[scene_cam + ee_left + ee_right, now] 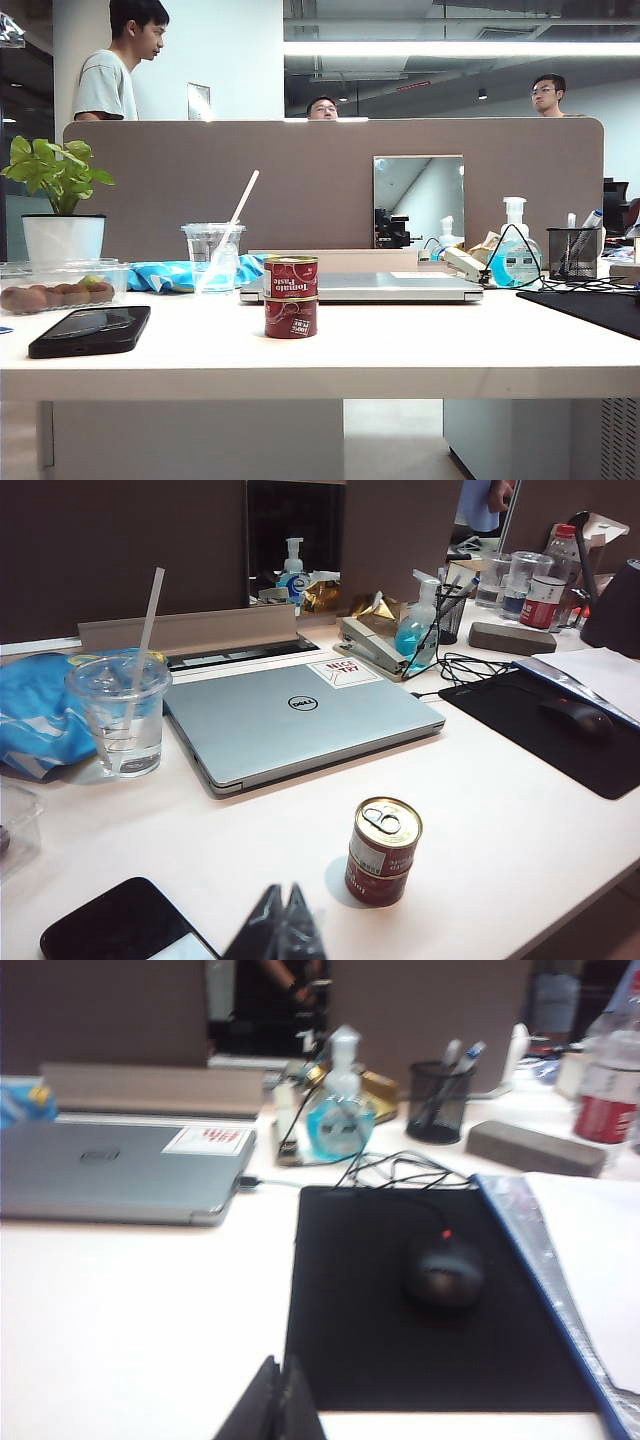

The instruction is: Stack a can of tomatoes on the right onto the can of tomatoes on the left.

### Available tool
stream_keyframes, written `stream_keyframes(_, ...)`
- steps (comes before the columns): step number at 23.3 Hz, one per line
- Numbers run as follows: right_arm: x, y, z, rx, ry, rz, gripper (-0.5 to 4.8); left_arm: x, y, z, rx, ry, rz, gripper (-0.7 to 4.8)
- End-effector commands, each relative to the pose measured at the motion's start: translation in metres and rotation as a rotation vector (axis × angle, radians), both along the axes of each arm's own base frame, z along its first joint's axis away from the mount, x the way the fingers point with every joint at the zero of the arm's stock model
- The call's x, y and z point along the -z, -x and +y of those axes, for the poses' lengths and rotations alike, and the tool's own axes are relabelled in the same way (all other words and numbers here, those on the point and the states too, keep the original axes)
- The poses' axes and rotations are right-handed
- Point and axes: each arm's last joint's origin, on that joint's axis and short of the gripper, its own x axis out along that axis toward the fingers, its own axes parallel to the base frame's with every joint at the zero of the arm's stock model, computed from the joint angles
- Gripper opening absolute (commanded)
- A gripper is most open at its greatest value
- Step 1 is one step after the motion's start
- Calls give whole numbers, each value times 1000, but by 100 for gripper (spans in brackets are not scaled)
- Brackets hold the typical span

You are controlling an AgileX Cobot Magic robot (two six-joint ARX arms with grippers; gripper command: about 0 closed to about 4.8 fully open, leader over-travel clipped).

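Note:
Two red tomato cans stand stacked on the white table, the upper can resting squarely on the lower can. The left wrist view shows the same stack, upper can with its pull-tab lid up, lower can beneath. My left gripper is shut and empty, held back from the stack near the table's front edge. My right gripper is shut and empty too, over the front edge of the black mouse mat. Only the left gripper shows in the exterior view, at the top-left corner.
A closed silver laptop lies behind the stack. A plastic cup with a straw, a blue cloth, a fruit tray and a black phone are on the left. A sanitiser bottle, pen holder, cables and mouse are on the right.

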Motion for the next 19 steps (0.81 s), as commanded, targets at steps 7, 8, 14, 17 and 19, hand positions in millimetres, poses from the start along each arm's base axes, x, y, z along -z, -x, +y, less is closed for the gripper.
stream_keyframes(7,10,0,-1,36,-6,86,-5,-1,0,0,5,-2,-5,-4)
stream_keyframes(8,10,0,-1,36,-6,86,-5,-1,0,0,5,-2,-4,-4)
stream_keyframes(14,10,0,-1,36,-6,86,-5,-1,0,0,5,-2,-2,-4)
stream_keyframes(17,10,0,-1,36,-6,86,-5,1,2,-1,14,-3,-7,-4)
stream_keyframes(19,10,0,-1,36,-6,86,-5,7,9,0,-33,-41,-53,-5)
